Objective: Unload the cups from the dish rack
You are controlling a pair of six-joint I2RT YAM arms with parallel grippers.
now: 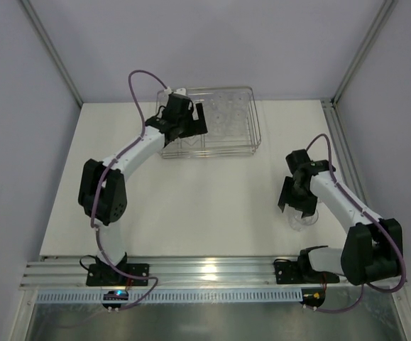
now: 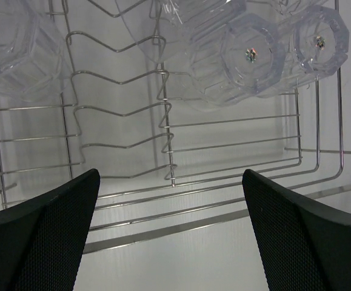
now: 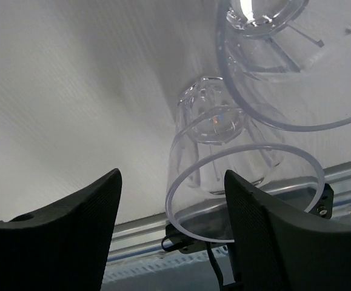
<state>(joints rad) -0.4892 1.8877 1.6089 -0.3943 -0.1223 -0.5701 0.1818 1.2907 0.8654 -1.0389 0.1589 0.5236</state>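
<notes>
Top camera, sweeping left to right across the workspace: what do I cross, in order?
In order: left arm's elbow → dish rack → cup on the table → right arm's elbow. Left out: left claw, over the rack; right claw, over the cup.

Reaches left arm (image 1: 135,153) far, left gripper (image 2: 170,177) spread wide; bends right arm (image 1: 338,199) near right, right gripper (image 3: 170,174) parted, pointing down

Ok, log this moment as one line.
left gripper open over dish rack | right gripper open by two unloaded cups | other cups in rack
</notes>
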